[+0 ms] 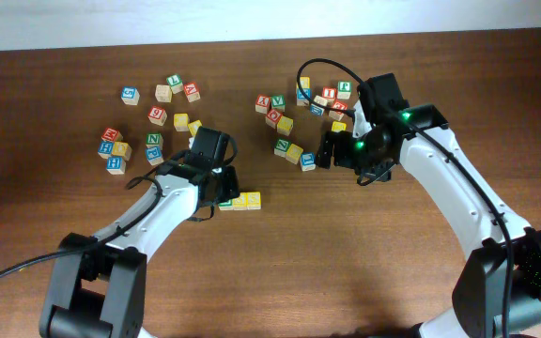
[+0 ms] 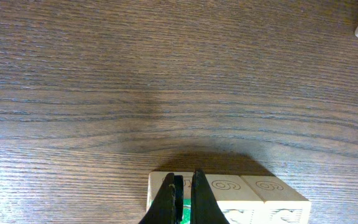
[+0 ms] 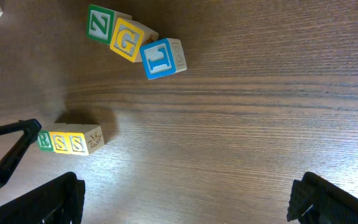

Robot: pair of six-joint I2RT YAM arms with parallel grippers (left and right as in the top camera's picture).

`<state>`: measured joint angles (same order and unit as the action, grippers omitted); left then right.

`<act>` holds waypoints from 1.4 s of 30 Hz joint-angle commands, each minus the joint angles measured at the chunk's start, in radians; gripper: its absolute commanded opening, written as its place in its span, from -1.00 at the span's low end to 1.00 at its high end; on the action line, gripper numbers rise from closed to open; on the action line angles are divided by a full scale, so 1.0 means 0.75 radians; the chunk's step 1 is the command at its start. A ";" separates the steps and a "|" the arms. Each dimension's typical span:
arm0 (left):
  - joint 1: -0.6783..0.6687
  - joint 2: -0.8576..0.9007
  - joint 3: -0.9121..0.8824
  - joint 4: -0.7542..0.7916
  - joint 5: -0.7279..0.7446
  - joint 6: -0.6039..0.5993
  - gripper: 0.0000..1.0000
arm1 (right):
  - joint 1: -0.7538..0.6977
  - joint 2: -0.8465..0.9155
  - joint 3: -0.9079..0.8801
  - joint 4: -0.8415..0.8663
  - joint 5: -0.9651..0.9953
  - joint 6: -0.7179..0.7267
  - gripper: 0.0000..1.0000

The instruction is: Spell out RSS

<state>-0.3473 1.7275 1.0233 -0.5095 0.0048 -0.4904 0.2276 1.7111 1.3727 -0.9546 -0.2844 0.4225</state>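
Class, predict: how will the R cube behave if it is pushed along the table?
The R cube looks like stiff wood with flat faces, so it should probably slide rather than roll or bend. It sits flush against the S cubes, so a push toward them would likely shift the whole row. Being small and squat, it seems unlikely to tip.

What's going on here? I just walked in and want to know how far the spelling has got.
The R cube, middle S cube and end S cube sit side by side in a row on the table. The left gripper is down at the R cube with its fingers nearly together, apparently not clamping it. The right gripper hangs wide open, holding nothing.
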 commanded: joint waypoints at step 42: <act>0.077 0.008 0.030 -0.343 0.010 -0.151 -1.00 | -0.009 -0.013 0.018 0.001 0.012 0.001 0.97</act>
<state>-0.2874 1.6928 1.0683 -0.7986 -0.0040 -0.5739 0.2276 1.7107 1.3727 -0.9546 -0.2844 0.4229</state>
